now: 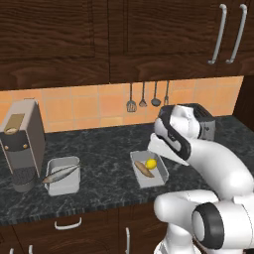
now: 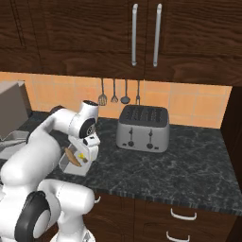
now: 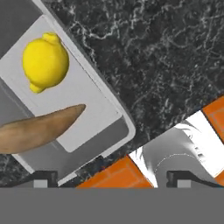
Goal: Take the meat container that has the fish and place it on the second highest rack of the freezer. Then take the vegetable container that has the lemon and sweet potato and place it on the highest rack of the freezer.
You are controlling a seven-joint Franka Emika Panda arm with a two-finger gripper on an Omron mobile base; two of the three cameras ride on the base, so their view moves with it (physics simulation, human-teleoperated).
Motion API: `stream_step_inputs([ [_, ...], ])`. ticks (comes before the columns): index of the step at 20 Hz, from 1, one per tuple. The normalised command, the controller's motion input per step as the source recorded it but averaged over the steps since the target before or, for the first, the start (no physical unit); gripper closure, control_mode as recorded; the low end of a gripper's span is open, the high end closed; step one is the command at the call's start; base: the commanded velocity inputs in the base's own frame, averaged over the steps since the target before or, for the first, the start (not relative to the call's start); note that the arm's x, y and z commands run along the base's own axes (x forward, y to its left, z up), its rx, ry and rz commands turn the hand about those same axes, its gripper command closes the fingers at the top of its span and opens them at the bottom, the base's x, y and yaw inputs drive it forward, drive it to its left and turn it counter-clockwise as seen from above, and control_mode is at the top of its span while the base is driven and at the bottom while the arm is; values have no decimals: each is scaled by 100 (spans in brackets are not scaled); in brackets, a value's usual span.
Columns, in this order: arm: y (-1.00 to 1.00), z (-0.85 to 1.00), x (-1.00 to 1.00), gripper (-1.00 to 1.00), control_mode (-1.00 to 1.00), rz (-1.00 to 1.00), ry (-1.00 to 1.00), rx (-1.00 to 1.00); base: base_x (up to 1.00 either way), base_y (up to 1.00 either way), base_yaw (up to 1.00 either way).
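Hand view: claw (image 3: 109,178) spread wide, empty, above tray rim (image 3: 114,109).

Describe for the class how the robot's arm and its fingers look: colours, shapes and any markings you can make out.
The arm is made of smooth, rounded glossy white shells, joined by dark grey to black bands and round dark joint caps. No cables or lettering can be seen on it. In the hand view the gripper ends in two small, blocky dark grey fingers with paler grey faces.

Left base view from behind-left, looking forward and down, right base view from behind-right, sharing the counter (image 1: 109,149) and vegetable container (image 2: 72,166), hand view close above it.
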Motion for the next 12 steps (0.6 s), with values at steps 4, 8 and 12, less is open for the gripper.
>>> stream_step_inputs([
  [4, 0, -86, 33, -100, -100, -13, 21, -21, 0, 0, 0],
  [8, -13, -43, 4, -100, -100, 0, 3, -10, 0, 0, 0],
  [12, 0, -53, 0, -100, -100, 0, -3, -8, 0, 0, 0],
])
